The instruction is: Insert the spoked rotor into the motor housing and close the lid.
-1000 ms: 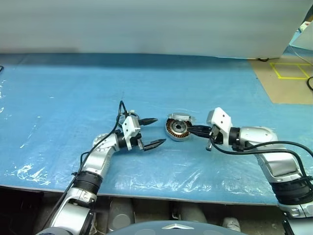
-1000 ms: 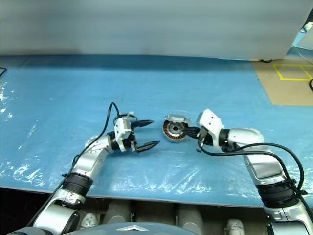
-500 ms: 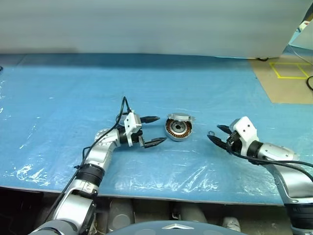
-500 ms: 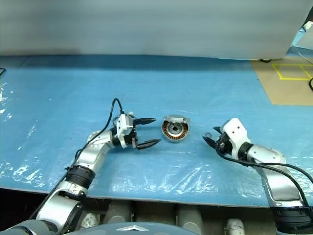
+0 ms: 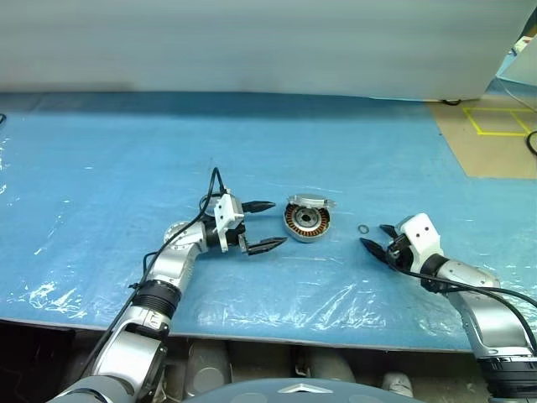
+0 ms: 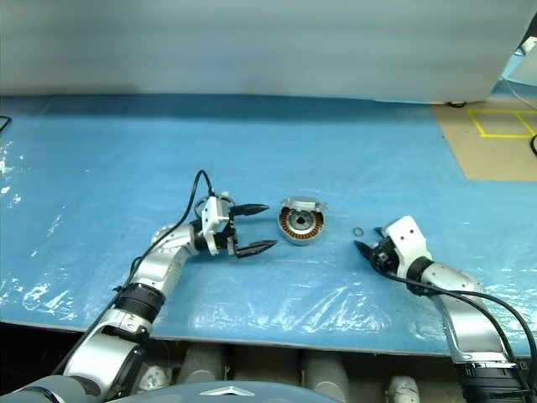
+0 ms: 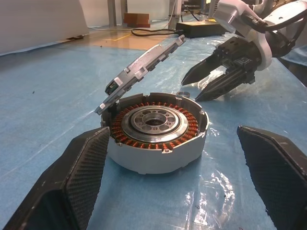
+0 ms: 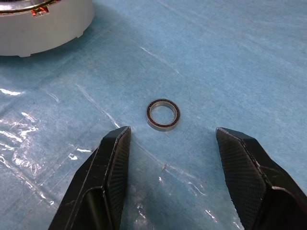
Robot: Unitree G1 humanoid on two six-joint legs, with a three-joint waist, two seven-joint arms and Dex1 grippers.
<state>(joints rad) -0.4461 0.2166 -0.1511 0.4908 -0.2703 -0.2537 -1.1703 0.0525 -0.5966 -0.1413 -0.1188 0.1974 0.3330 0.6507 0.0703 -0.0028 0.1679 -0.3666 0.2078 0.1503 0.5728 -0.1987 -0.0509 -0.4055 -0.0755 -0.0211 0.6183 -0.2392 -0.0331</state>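
Observation:
The motor housing (image 5: pixel 306 222), a shallow silver can with copper windings, lies on the blue sheet between my two grippers. Inside the windings sits a silver-grey hub with a central hole (image 7: pixel 153 122). The lid (image 7: pixel 144 67) leans tilted on the housing's far rim. The spoked rotor is out of view. My left gripper (image 5: pixel 274 224) stands open just left of the housing, level with it, fingers either side and apart from it. My right gripper (image 5: pixel 372 235) is open and empty, right of the housing, pointing at a small metal ring (image 8: pixel 163 114) on the sheet.
The blue plastic-covered table (image 5: pixel 126 151) stretches wide around the parts. Its front edge (image 5: pixel 252 332) runs close below the arms. A white panel (image 5: pixel 252 42) closes the back. Brown table top with yellow tape (image 5: pixel 495 126) shows at the far right.
My right gripper has opened, left the housing's right side and drawn back to the right and downward. A small ring now lies where it was. The left gripper has stayed put.

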